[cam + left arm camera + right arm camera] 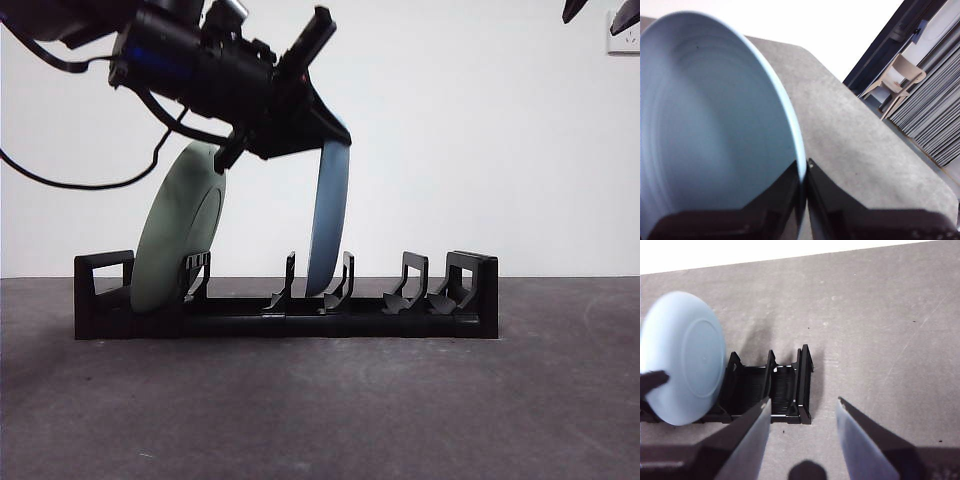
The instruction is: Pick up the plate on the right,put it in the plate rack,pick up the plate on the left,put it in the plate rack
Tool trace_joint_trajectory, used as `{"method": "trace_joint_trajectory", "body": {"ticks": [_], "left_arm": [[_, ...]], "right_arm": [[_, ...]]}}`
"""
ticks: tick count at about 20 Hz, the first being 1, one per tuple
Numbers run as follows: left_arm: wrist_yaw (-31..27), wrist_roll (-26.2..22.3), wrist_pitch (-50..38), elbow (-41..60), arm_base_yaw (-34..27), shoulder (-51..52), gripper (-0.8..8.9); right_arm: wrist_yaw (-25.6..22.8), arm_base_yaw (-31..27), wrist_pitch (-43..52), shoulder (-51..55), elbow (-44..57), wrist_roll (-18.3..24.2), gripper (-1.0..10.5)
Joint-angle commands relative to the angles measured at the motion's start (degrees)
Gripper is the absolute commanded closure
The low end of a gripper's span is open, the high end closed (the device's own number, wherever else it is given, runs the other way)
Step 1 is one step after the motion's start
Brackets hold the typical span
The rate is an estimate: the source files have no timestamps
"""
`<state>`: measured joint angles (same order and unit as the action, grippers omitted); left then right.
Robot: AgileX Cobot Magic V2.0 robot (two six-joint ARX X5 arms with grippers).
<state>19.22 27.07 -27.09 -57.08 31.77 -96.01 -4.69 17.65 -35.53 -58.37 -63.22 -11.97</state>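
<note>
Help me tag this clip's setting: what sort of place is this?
Probably a lab or workshop test bench, not a kitchen: a bare grey table against a blank white wall, and stacked panels beside a wooden chair.

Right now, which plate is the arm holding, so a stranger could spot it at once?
Find the long black rack on the dark table. One plate stands in it; the held one is the blue plate, near the middle, pinched at its top rim by the left gripper. Its neighbour, the green plate, leans at the rack's end.

Rack [330,322]: black, long, low, set on table.
Green plate [178,232]: leaned in left end slot.
Blue plate [328,215]: near upright, being lowered between middle dividers.
</note>
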Motion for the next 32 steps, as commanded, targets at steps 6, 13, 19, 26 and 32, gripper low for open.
{"method": "trace_joint_trajectory", "body": {"ticks": [6,13,19,26,32], "left_arm": [[-2.62,-1.64,5.29,-0.37,0.09,-1.70,7.28],[5.97,-6.27,7.34,-0.37,3.89,2.97,5.56],[-21.09,-32.26,31.45,-0.39,13.84,21.97,5.57],[-37.48,-32.87,57.44,-0.39,11.91,40.37,8.21],[-37.44,-31.12,62.99,3.80,7.45,54.14,8.21]], "right_arm": [[-0.13,0.02,0.15,-0.13,0.02,0.48,7.3],[0.26,0.04,-3.19,-0.13,0.02,4.09,7.3],[0.28,0.04,-7.65,-0.11,0.02,10.01,7.3],[0.24,0.22,-7.82,5.03,1.46,10.14,9.6],[0.24,1.25,4.92,24.52,17.53,9.20,9.6]]}}
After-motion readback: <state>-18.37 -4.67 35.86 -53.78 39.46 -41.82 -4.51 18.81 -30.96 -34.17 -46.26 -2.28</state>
